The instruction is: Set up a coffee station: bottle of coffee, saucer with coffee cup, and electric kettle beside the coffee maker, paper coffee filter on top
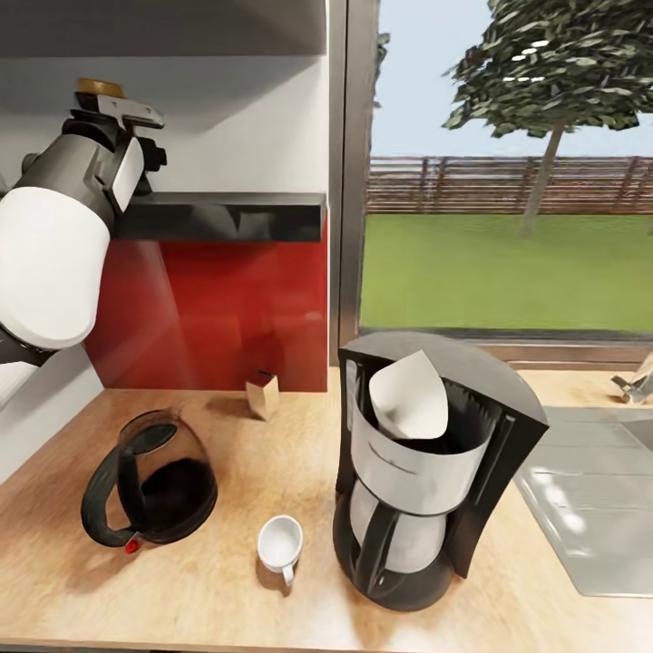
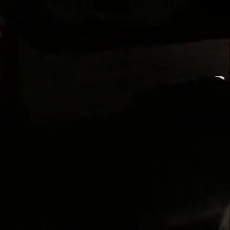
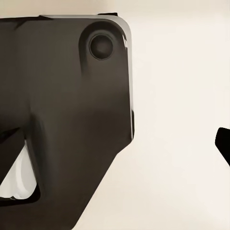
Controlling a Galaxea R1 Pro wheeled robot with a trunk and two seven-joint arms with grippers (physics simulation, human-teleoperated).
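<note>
L arm (image 1: pixel 54 245) is raised at the far left of the head view, wrist reaching up to the dark kitchen shelf (image 1: pixel 227 216). Just above the wrist a gold-brown cap (image 1: pixel 100 87) shows, prob. the bottle of coffee, since that's the item the task wants off the shelf. The arm hides the left fingers, and the left wrist view is near black, so can't tell if they're open, closed or around the bottle. The dark view fits a cam pushed up close to sth, but that's a guess.

Below on the counter (image 1: pixel 227 599): the electric kettle (image 1: pixel 150 490), dark glass body w/ a black handle, stands left of the rest, near the coffee maker but w/ the cup between. A small brown carton (image 1: pixel 263 394) stands behind, by the red backsplash. The coffee cup (image 1: pixel 280 546) stands upright on bare wood just left of the coffee maker (image 1: pixel 435 481); no saucer under it, so that step looks undone. The paper coffee filter (image 1: pixel 410 396) sits in the maker's top, cone standing up, so that step looks done.

Far right, a sink (image 1: pixel 589 508) is set into the counter. Right wrist view has a dark robot part (image 3: pixel 67 120) against a pale surface; right fingers' state can't be told.
</note>
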